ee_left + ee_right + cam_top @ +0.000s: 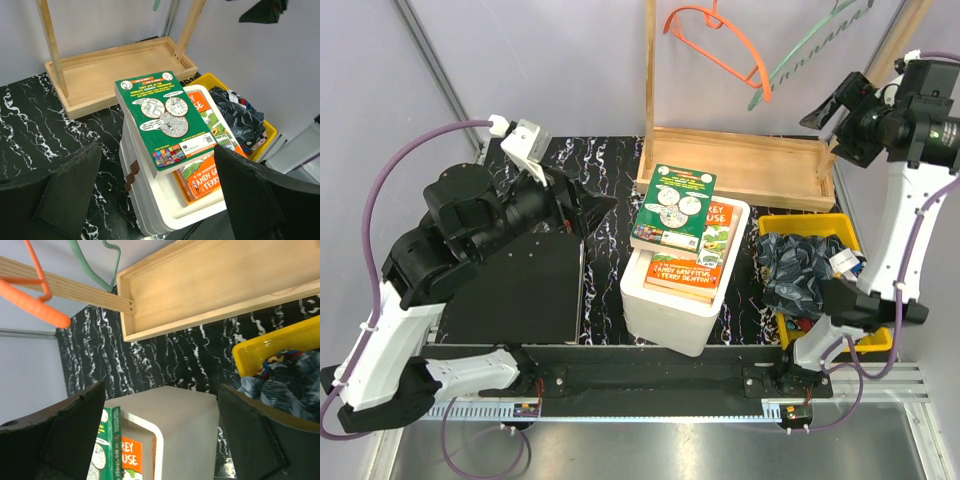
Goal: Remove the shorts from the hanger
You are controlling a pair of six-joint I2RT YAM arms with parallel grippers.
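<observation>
The dark leafy-pattern shorts (795, 265) lie crumpled in the yellow bin (820, 222) at the right. They also show in the left wrist view (240, 117) and the right wrist view (295, 385). A small bright multicolour patch (276, 360) peeks out beside them; the rest of the comic-print pair is hidden. The orange hanger (715, 40) and the green hanger (810, 50) hang bare on the wooden rack. My left gripper (595, 210) is open and empty over the left of the table. My right gripper (825, 125) is open and empty, high beside the green hanger.
The rack's wooden base tray (735, 165) sits at the back centre. A white foam box (685, 290) holds a stack of books with a green book (672, 205) on top. A black slab (515, 290) lies at the left.
</observation>
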